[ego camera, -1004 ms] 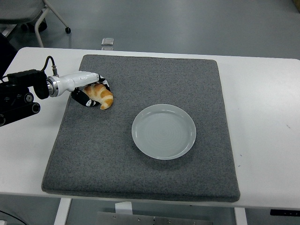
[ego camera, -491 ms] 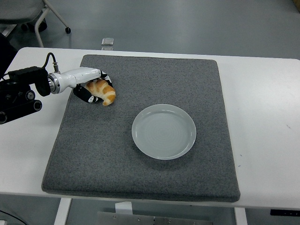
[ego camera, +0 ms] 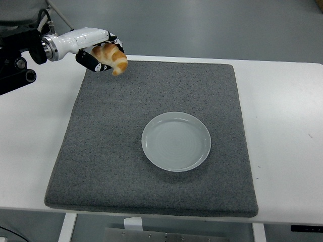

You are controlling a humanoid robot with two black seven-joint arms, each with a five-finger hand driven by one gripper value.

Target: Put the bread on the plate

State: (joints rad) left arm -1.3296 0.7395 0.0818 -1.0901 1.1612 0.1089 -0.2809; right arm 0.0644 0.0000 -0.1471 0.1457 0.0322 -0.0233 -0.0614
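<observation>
The bread (ego camera: 113, 58) is being held up above the mat's (ego camera: 151, 186) far left corner, pinched in the curled fingers of the left hand (ego camera: 98, 53). Open mat is lying between it and the plate (ego camera: 176, 141), which is sitting right of centre, clear of every edge. The arm is reaching in level from the left.

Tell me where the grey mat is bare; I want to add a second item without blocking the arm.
The grey mat is bare all around the plate: the near strip, the right side, the wide left half. Only the far left corner is busy, where the left hand holds the croissant in the air.
</observation>
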